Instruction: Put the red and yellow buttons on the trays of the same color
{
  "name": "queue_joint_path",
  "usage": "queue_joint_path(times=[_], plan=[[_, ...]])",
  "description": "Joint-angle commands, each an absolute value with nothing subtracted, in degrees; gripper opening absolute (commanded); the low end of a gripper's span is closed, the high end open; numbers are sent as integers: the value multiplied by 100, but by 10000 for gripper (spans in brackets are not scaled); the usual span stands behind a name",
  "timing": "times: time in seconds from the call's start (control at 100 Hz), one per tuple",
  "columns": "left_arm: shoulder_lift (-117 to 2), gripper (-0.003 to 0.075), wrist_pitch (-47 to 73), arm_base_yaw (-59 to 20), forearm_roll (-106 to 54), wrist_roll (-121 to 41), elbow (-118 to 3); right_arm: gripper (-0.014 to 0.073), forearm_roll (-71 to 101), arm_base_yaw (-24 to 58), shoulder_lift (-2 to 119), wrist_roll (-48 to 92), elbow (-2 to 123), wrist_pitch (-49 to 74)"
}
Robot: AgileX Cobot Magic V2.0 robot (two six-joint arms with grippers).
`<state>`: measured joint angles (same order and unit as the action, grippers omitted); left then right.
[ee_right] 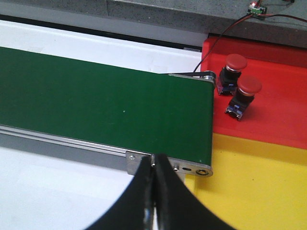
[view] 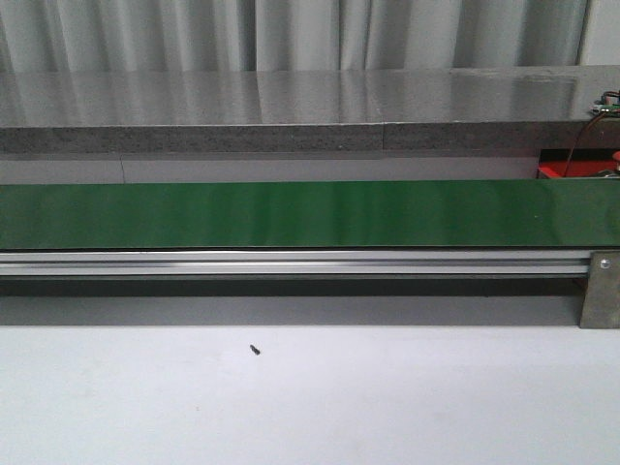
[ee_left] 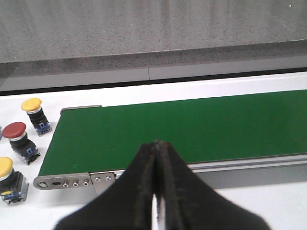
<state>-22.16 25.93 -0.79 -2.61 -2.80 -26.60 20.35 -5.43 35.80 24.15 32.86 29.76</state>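
Observation:
In the left wrist view, my left gripper (ee_left: 157, 143) is shut and empty over the near edge of the green belt (ee_left: 192, 127). Beyond the belt's end stand a yellow button (ee_left: 33, 115), a red button (ee_left: 18, 140) and another yellow button (ee_left: 7, 176) on the white table. In the right wrist view, my right gripper (ee_right: 154, 158) is shut and empty at the belt's near rail. Two red buttons (ee_right: 231, 72) (ee_right: 244, 96) lie on the red tray (ee_right: 283, 105). The yellow tray (ee_right: 259, 191) holds nothing that shows. No gripper shows in the front view, but part of a red button shows at its right edge.
The green conveyor belt (view: 291, 213) runs across the front view with an aluminium rail (view: 291, 262) along its near side. A grey stone ledge (view: 291, 107) lies behind it. A small dark speck (view: 255, 350) lies on the white table. A wired circuit board (ee_right: 255, 8) sits behind the red tray.

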Motion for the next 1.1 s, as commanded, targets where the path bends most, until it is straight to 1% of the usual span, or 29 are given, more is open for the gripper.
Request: queue_joint_path(times=[0.0,0.04,0.05,0.06,0.07,0.08,0.11,0.13,0.15,0.17,0.19,0.27,0.31,0.49,0.66,0.77,0.93,1.09], plan=[[-2242,99,2204,-129,-286,-235,-2807,-68,2143,-545,3564,2450,3421,2635],[-2242,176,2204,-129,-286,-235,-2807,-68,2143,-545,3564,2450,3421,2635],[-2242,206,2204,-129,-286,-235,-2807,-68,2143,-545,3564,2450,3421,2635],[-2242,206,2204,-129,-286,-235,-2807,-68,2143,-545,3564,2450,3421,2635],[-2242,256,2204,-129,-286,-235,-2807,-68,2143,-545,3564,2450,3421,2635],[-2242,256,2204,-129,-286,-235,-2807,-68,2143,-545,3564,2450,3421,2635],[-2242,344,2204,-129,-286,-235,-2807,-68,2143,-545,3564,2450,3421,2635],[-2242,380,2204,-129,-286,-235,-2807,-68,2143,-545,3564,2450,3421,2635],[-2242,450,2204,-129,-286,-235,-2807,-68,2143,-545,3564,2450,3421,2635],[-2242,483,2189,-129,-286,-235,-2807,-68,2143,-545,3564,2450,3421,2635],[-2242,540,2160,-129,-286,-235,-2807,-68,2143,-545,3564,2450,3421,2635],[-2242,637,2136,-129,-296,-235,-2807,-68,2143,-545,3564,2450,3421,2635],[-2242,649,2154,-129,-296,-235,-2807,-68,2143,-545,3564,2450,3421,2635],[-2267,638,2161,-129,-307,-191,-2863,-68,2143,-545,3564,2450,3421,2635],[-2696,638,2354,17,-115,398,-3451,-68,2143,-545,3564,2450,3421,2635],[-3316,638,2742,316,222,713,-4051,-68,2143,-545,3564,2450,3421,2635],[-4557,638,3431,1038,335,725,-5020,-68,2143,-545,3564,2450,3421,2635],[-5696,638,3541,1394,722,783,-5735,-68,2143,-545,3564,2450,3421,2635]])
